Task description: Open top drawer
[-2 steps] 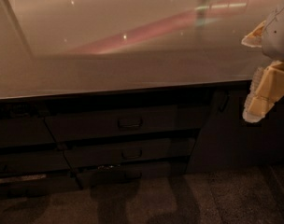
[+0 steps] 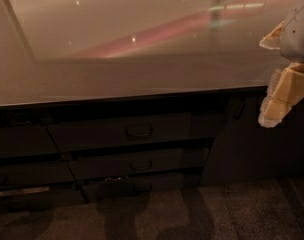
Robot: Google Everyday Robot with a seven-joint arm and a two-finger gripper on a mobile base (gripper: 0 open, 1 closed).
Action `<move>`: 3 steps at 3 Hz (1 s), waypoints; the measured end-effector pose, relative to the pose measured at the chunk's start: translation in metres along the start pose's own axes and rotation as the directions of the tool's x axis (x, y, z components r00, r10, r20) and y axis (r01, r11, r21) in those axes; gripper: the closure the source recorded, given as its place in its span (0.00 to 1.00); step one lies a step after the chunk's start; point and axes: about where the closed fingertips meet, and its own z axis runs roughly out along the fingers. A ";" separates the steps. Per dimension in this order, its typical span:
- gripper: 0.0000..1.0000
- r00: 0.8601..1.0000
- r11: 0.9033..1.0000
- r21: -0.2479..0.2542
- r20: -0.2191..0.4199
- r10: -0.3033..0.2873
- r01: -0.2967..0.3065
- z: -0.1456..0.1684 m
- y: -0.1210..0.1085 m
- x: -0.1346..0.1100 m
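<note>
The room is dim. A glossy grey tabletop (image 2: 117, 79) fills the upper half of the frame, streaked with a pink reflection and a few points of light.

Under its front edge, left of centre, sits the top drawer (image 2: 92, 134). It is a wide, shallow dark front that looks shut, with no inner wall showing. Its small loop handle (image 2: 139, 132) sits at the middle and hardly stands out from the dark face. Just below is a narrower second drawer (image 2: 102, 168) with a like handle (image 2: 141, 165) almost straight under the first. A third front sits lower still, in shadow. To the right is a plain dark panel (image 2: 252, 144), and a speckled floor (image 2: 232, 214) runs along the bottom.

The pincer (image 2: 282, 91) hangs at the right edge of the frame, level with the tabletop's edge and well apart from the handle. It holds nothing, and it is fully open.

The main risk, as I judge it, is hooking the wrong handle. The two loops are alike, close together and poorly lit, so coming in slightly low would open the second drawer instead. The pincer must travel left and down, and its upper part could knock the overhanging tabletop edge. A shallow hold on so small a loop may slip off once the pull begins. A pull not square to the front could bind the drawer.
</note>
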 end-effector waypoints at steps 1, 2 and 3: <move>0.00 1.000 0.999 -0.046 -0.024 -0.008 0.007 0.028 -0.015 -0.013; 0.00 0.998 0.995 -0.087 -0.040 -0.046 0.042 0.057 -0.023 -0.036; 0.00 0.998 0.995 -0.087 -0.040 -0.046 0.043 0.057 -0.023 -0.037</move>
